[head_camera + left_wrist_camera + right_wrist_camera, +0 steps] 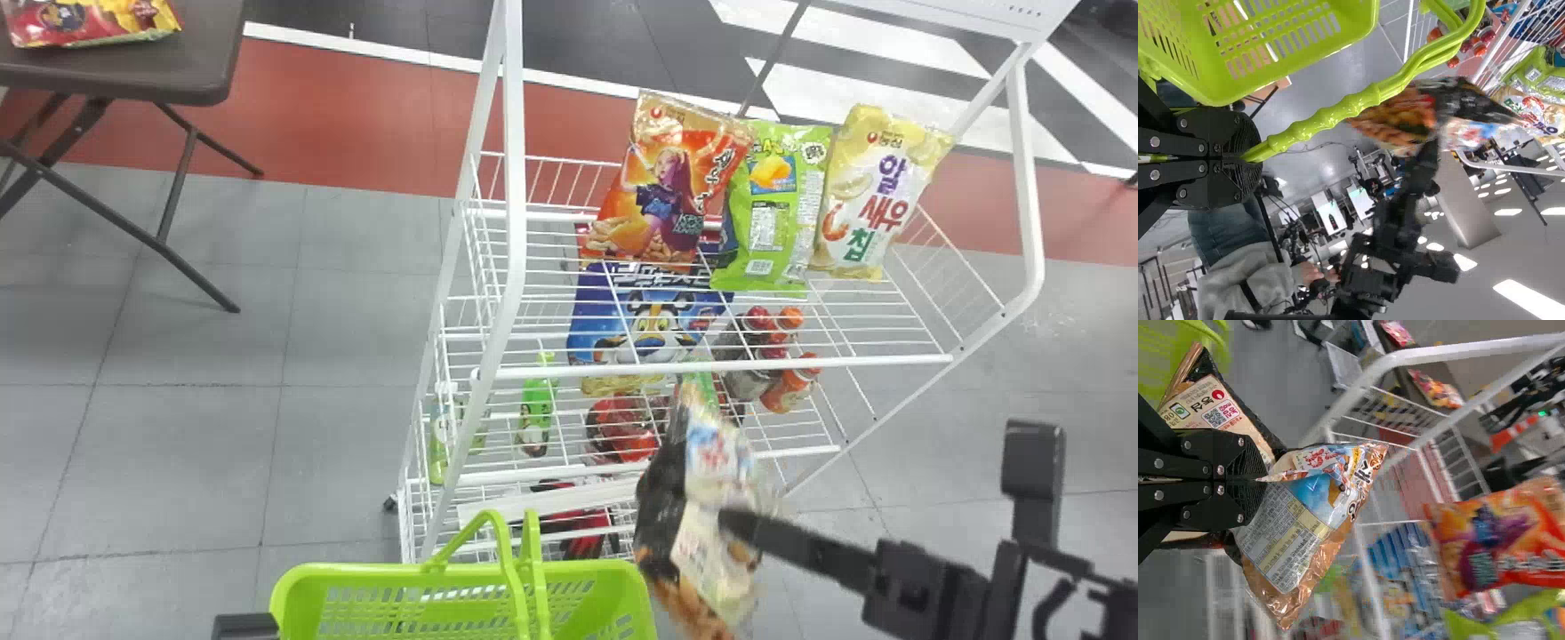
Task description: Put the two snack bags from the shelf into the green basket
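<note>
In the head view we see the right gripper (736, 524) in front of the white wire shelf (711, 364), its fingers clamped on a snack bag (725, 480), blurred, just to the right of the green basket (356, 569). The right wrist view shows the crumpled packaging on both sides of the fingers; whether this is one bag or two pinched together, we cannot tell. The bottom edge cuts off the basket and nearly all of the left gripper (247, 628), whose fingers, in the left wrist view, are together on the basket's handle (1338, 113). On the shelf's upper tier we make out an orange bag (662, 191), its right edge meeting a green bag (773, 204), and a yellow bag (876, 196); below, the wires partly hide a blue bag (649, 311).
</note>
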You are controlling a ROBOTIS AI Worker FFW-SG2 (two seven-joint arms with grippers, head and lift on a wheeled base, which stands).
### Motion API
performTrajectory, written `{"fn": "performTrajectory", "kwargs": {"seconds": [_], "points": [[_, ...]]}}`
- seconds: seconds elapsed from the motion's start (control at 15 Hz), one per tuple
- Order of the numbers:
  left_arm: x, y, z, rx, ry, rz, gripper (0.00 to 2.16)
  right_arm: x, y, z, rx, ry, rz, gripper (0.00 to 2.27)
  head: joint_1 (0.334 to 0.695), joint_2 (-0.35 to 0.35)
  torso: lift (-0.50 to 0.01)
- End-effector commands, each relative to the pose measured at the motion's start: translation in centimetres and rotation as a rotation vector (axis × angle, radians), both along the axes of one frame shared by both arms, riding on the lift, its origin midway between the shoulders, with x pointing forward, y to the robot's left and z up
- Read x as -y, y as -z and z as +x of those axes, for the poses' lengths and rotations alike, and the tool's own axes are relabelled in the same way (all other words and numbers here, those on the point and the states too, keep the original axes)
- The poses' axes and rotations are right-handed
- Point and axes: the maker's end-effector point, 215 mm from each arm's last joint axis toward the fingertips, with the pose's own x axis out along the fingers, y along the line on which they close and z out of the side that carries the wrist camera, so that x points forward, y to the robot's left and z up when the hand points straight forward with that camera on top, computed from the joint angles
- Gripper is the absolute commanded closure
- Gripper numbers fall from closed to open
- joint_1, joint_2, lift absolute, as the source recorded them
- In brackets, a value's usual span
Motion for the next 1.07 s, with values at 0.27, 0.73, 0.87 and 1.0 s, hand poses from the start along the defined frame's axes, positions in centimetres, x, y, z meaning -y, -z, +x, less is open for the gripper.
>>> {"fn": "performTrajectory", "kwargs": {"seconds": [0.27,0.73,0.87,1.0], "points": [[-0.1,-0.5,0.2,0.016,-0.003,0.001,2.11,-4.5,2.3,-2.0,-0.088,-0.080,0.054,2.25,0.695,-0.350,-0.001],[-0.1,-0.8,0.1,0.018,0.003,0.001,2.10,-15.3,10.4,-6.4,-0.296,-0.327,-0.011,2.25,0.695,-0.350,-0.001],[-0.2,-0.8,0.2,0.021,0.002,0.002,2.10,-16.9,12.3,-7.3,-0.339,-0.373,-0.033,2.25,0.695,-0.350,-0.001],[-0.2,-0.9,0.0,0.020,0.004,0.001,2.10,-17.3,14.1,-7.4,-0.376,-0.382,-0.051,2.15,0.695,-0.350,-0.001]]}}
